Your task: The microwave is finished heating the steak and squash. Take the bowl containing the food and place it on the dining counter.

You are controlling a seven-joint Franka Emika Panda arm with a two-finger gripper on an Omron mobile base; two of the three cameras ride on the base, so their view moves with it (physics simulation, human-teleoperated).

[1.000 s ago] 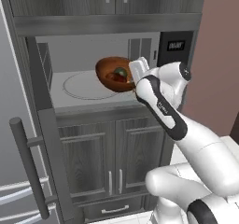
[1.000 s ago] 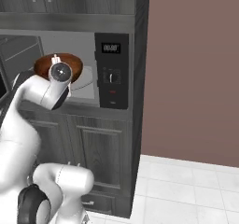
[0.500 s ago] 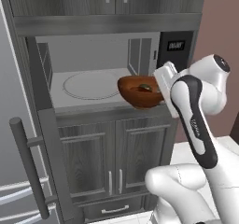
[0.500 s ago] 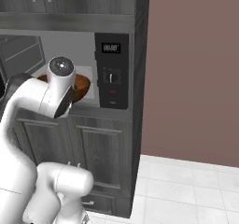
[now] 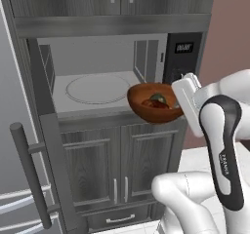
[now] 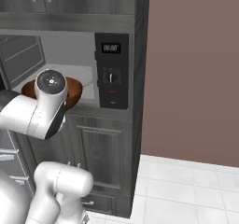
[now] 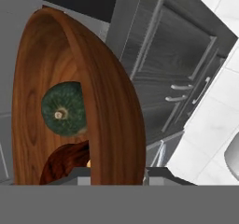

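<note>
The round, glossy reddish-brown wooden bowl hangs in the air just in front of the built-in black microwave, level with the sill of its open mouth and clear of the light grey interior. The white arm's two-finger gripper is clamped on the bowl's right-hand rim, jaws drawn in narrow with the wall of the bowl pinched between them. In the hand view the rim runs straight up from between the two dark tips.

Inside the bowl sits the small dark green roundish squash, pale stem scar facing out, and beside it, touching, the little reddish-brown chunk of steak. From the left base view both lie low in the bowl, green lump behind, red meat in front.

The microwave's dark door stands swung wide to the left, its long grey bar handle sticking out. The round turntable lies bare. To the right, the black control panel shows its small display.

From the right base view the arm's big white joint covers most of the bowl.
</note>
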